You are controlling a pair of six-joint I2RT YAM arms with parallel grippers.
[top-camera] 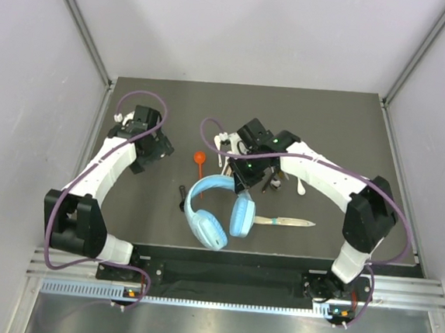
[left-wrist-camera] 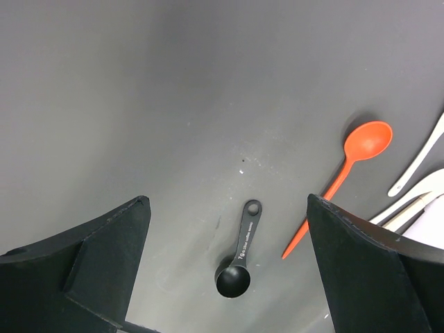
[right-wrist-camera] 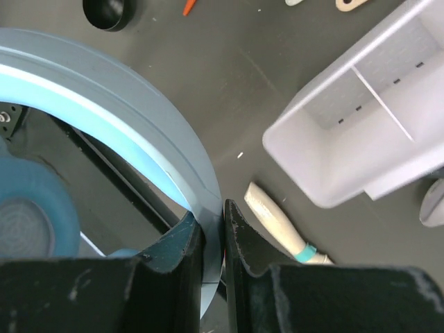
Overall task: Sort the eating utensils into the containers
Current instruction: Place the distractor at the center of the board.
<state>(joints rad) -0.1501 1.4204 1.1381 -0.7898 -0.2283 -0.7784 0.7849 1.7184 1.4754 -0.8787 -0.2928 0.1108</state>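
My right gripper (right-wrist-camera: 211, 211) is shut on the headband of the light-blue headphones (right-wrist-camera: 132, 104), which are held up above the table, front of centre. The white divided caddy (right-wrist-camera: 361, 125) stands just beyond it, mostly hidden under the arm in the top view. The wooden-handled knife (right-wrist-camera: 277, 222) lies beside the caddy and shows in the top view (top-camera: 284, 221). My left gripper (left-wrist-camera: 227, 208) is open and empty above a black scoop spoon (left-wrist-camera: 239, 260). The orange-red spoon (left-wrist-camera: 347, 166) and white spoons (left-wrist-camera: 423, 163) lie to its right.
The black scoop (top-camera: 183, 194) lies off the headphones' left side, the orange-red spoon (top-camera: 199, 158) just behind them. A white spoon (top-camera: 300, 187) lies right of my right gripper (top-camera: 246, 176). My left gripper (top-camera: 152, 146) hovers at the table's left.
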